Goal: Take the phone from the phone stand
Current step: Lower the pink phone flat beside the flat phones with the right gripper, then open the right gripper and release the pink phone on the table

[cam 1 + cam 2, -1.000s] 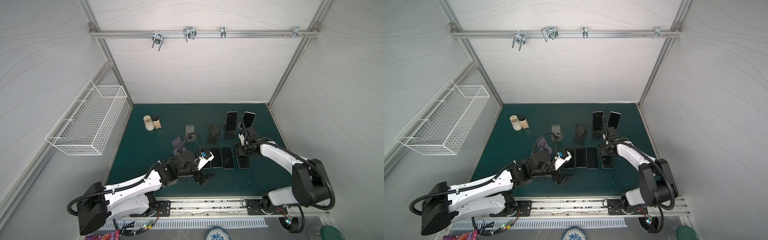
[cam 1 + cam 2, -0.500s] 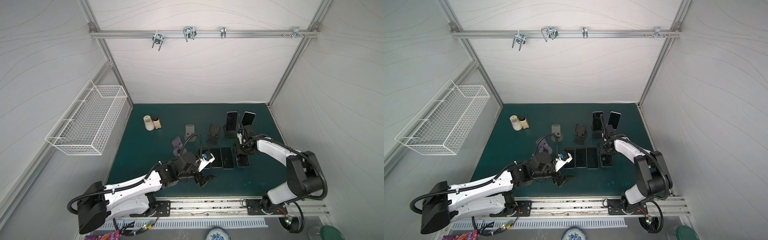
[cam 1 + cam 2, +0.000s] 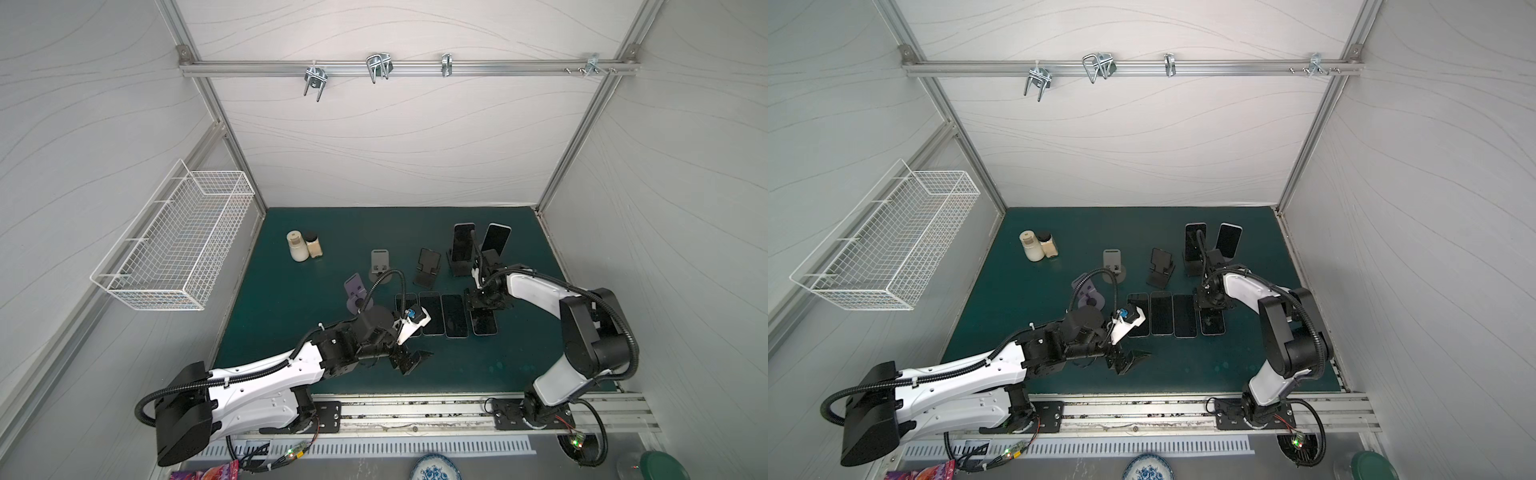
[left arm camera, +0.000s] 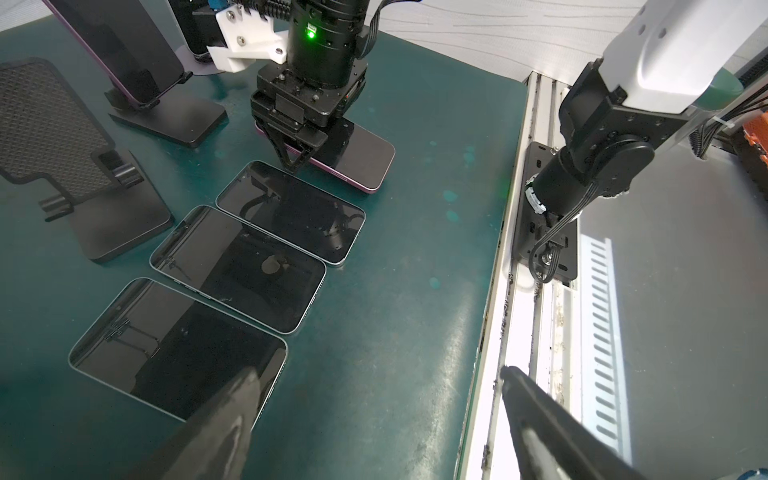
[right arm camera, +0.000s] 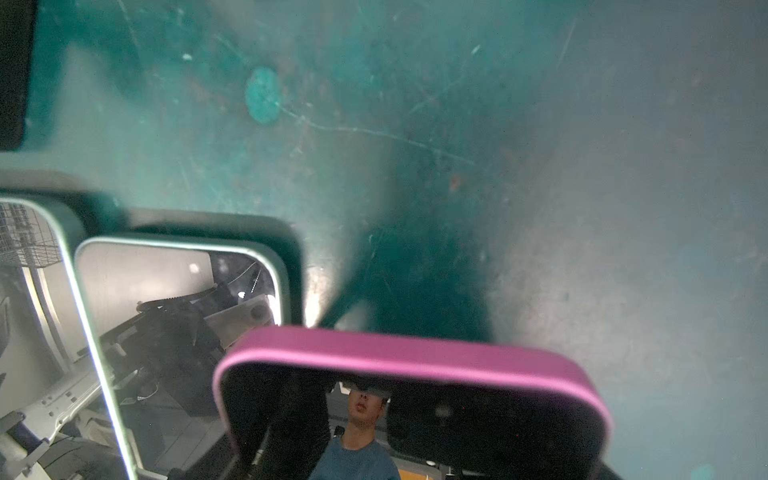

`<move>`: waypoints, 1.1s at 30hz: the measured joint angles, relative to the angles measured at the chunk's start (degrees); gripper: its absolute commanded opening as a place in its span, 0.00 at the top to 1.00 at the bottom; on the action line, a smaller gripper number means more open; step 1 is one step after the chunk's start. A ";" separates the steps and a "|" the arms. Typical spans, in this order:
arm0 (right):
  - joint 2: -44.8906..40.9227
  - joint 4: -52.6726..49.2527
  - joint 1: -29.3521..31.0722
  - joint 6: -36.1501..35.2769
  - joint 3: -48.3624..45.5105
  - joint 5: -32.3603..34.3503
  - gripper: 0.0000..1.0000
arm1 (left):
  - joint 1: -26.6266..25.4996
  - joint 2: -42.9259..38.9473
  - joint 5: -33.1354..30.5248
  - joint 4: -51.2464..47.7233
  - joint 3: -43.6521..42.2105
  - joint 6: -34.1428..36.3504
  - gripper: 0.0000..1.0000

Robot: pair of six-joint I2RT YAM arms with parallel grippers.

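A purple-edged phone lies at the right end of a row of flat phones on the green mat. My right gripper points down on that phone's far end, fingers shut on it; in the right wrist view its pink edge fills the foreground. At the back right, two phones lean upright on phone stands, one black, one with a pale round base. My left gripper hovers open over the mat near the front, in front of the row's left end, holding nothing; its fingers stand wide apart.
Empty stands sit behind the row: black, grey, purple. Two small bottles stand at the back left. A wire basket hangs on the left wall. The metal rail runs along the front edge.
My right arm's elbow has swung in toward the mat while its gripper stays down at the far end of the purple-edged phone. The left gripper has hardly moved.
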 measured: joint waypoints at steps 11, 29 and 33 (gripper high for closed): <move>1.40 -0.59 0.00 0.50 0.52 0.17 0.22 | -0.13 -0.04 -0.63 0.00 -0.55 0.00 0.08; 1.53 -2.12 -0.07 0.74 1.03 0.33 0.12 | -0.13 -0.02 -1.18 -0.02 -0.66 0.00 0.08; 1.51 -2.67 -0.22 1.05 1.11 0.09 0.13 | -0.17 -0.02 -1.20 -0.02 -0.66 0.00 0.08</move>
